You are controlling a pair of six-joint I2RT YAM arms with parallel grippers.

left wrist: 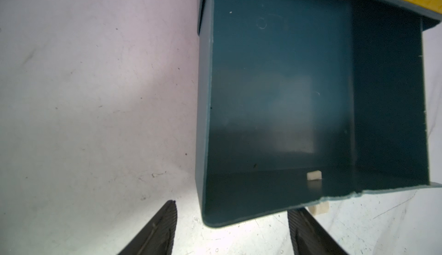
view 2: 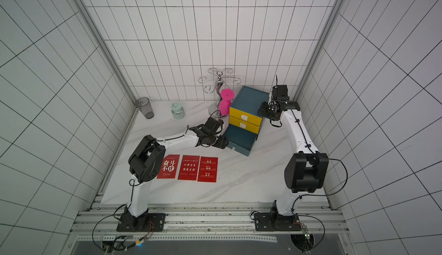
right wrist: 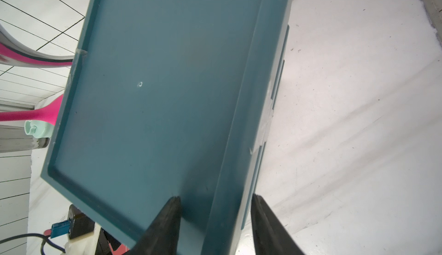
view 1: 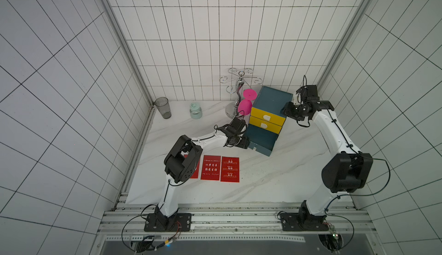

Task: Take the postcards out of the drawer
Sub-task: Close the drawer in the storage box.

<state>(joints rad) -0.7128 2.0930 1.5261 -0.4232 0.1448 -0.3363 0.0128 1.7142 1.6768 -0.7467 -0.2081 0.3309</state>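
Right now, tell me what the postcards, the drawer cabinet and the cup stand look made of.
Postcards: seemingly thin red card or paper, matt, lying flat with printed white lettering.
Drawer cabinet: probably moulded plastic, teal with yellow fronts, soft sheen and rounded corners.
Cup stand: likely chromed metal, mirror-bright with curled wire hooks.

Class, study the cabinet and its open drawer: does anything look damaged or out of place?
Yes. The open bottom drawer has a ragged, chipped front rim, seen in the left wrist view. The postcards lie in a neat row.
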